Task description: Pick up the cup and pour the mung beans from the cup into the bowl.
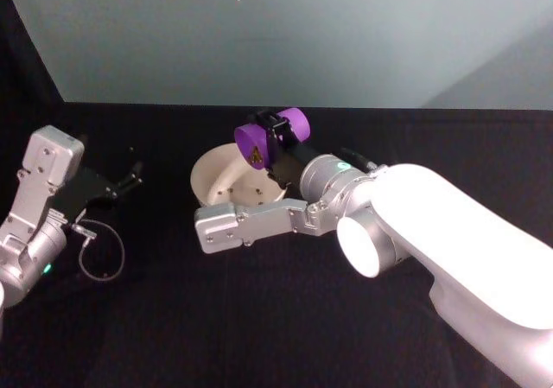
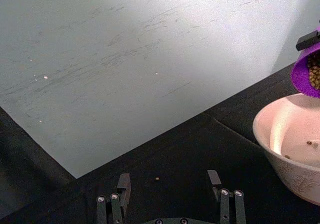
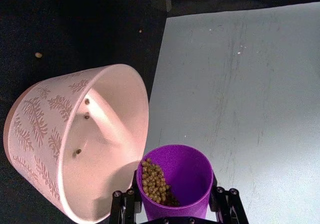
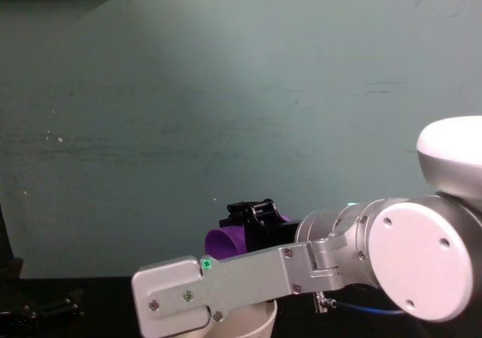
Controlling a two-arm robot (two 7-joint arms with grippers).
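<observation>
The cup (image 1: 251, 137) lies tipped on its side in your right gripper (image 1: 276, 136), whose fingers pinch its purple walls from both sides. Its mouth hangs over the rim of the bowl (image 1: 216, 179), which sits just below that gripper on the black surface (image 1: 259, 319).

Your right wrist view shows what the head view barely hints at: the mung beans (image 3: 154, 180) are heaped at the cup's lower lip, and three loose grains lie inside the bowl.

From the chest view, the right forearm crosses in front and hides most of the bowl, with the cup showing above it.

Your left gripper (image 2: 170, 184) sits well apart from the bowl, fingers spread and holding nothing. Its wrist view catches a stray bean (image 2: 157, 178) on the surface just ahead of it.
</observation>
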